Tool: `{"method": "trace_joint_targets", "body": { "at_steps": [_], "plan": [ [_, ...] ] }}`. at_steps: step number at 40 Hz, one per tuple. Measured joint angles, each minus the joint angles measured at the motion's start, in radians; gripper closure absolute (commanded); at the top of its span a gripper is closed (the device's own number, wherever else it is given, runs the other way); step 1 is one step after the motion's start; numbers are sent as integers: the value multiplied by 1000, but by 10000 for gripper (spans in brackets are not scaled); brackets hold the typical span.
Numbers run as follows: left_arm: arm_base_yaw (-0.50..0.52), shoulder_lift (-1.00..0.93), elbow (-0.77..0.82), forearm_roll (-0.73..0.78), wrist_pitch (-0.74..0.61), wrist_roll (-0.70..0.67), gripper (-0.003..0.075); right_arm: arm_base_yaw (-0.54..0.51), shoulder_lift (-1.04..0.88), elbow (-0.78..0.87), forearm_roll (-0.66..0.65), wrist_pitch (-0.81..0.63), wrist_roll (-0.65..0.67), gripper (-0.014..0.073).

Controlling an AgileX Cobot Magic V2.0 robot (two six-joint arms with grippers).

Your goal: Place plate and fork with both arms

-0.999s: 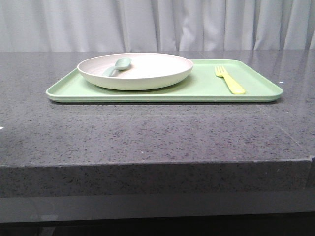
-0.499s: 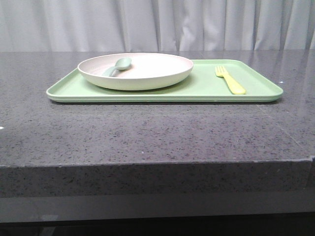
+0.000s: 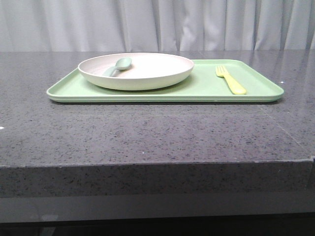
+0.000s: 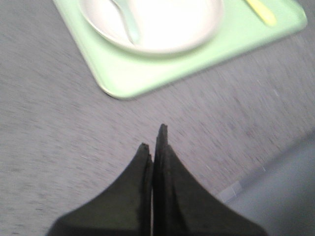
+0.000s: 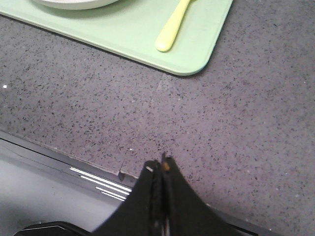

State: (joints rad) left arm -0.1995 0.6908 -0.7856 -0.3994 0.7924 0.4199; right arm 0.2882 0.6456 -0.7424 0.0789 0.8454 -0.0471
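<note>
Grey speckled stone counter, pale curtain behind. Left gripper (image 4: pixel 153 142) had its black fingers pressed together, empty, over bare counter short of the tray corner. Right gripper (image 5: pixel 160 164) likewise closed on nothing, near the counter's front edge. Light green rectangular plastic tray (image 3: pixel 197 88) lay ahead. On it, at 9 o'clock, sat the wide off-white round plate (image 3: pixel 147 73) with a pale grey-green spoon (image 3: pixel 118 65) inside; at 3 o'clock, well apart from the plate, lay the small pale yellow plastic fork (image 3: pixel 230 79). Judged: plate and fork already placed on the tray, arms withdrawn. Next called for nothing more than keeping both arms clear.
</note>
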Motion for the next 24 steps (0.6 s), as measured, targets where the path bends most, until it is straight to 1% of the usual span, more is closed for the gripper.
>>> {"method": "trace_joint_targets", "body": {
  "at_steps": [3, 7, 11, 14, 16, 20, 24],
  "plan": [
    [61, -144, 86, 3, -91, 0, 738, 0, 0, 0, 0, 2, 0, 662],
    [123, -279, 182, 47, -179, 0, 738, 0, 0, 0, 0, 3, 0, 662],
    [165, -393, 267, 81, -258, 0, 738, 0, 0, 0, 0, 3, 0, 662],
    [182, -458, 339, 99, -342, -16, 738, 0, 0, 0, 0, 5, 0, 662],
    [184, -497, 394, 144, -407, -87, 738, 0, 0, 0, 0, 8, 0, 662],
    [184, -574, 515, 277, -524, -283, 738, 0, 0, 0, 1, 9, 0, 662],
    [184, -619, 600, 327, -603, -355, 738, 0, 0, 0, 1, 10, 0, 662]
  ]
}}
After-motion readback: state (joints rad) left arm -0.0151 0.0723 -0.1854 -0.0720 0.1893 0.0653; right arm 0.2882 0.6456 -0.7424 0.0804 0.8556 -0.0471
